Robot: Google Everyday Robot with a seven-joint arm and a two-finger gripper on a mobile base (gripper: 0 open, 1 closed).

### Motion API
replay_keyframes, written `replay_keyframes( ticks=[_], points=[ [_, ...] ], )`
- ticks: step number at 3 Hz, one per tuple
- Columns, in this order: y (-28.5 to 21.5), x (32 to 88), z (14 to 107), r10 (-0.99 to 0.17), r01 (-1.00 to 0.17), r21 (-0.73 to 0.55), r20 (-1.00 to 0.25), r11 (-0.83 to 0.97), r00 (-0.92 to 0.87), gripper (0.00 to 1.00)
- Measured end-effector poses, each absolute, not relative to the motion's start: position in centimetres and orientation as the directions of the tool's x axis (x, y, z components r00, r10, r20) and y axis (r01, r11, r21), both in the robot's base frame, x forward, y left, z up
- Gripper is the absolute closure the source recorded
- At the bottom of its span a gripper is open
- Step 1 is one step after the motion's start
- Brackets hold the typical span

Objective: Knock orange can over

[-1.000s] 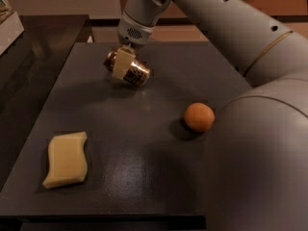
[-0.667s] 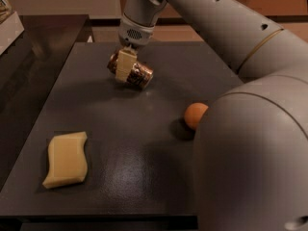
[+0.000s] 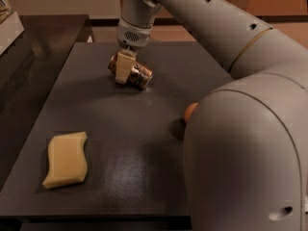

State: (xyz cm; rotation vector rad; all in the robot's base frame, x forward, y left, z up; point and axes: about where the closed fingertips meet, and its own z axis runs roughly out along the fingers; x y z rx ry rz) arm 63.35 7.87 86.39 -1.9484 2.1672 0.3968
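Note:
The orange can [image 3: 138, 74], brownish with pale markings, lies tilted on its side at the back middle of the dark table [image 3: 144, 177]. Its silver end faces front right. My gripper [image 3: 123, 70] comes down from the arm above and is at the can's left half, touching it, with a pale part of it in front of the can.
A round orange fruit [image 3: 190, 112] sits at the right of the table, mostly hidden behind my arm's large elbow [image 3: 245, 153]. A yellow sponge [image 3: 66, 159] lies at the front left. A darker counter [image 3: 29, 61] adjoins the table on the left.
My gripper and the can have shifted slightly right and toward the front. My arm's elbow has swung left and now covers most of the orange fruit.

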Motion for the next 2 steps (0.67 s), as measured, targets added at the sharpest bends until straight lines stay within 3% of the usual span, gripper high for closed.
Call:
replay_keyframes(
  ticks=[1, 2],
  points=[
    [8.16, 63.56, 86.18, -0.938, -0.994, 0.062, -0.328, 0.096, -0.111, 0.0],
    [8.16, 63.56, 86.18, -0.938, -0.994, 0.062, -0.329, 0.096, -0.111, 0.0]
  ],
)
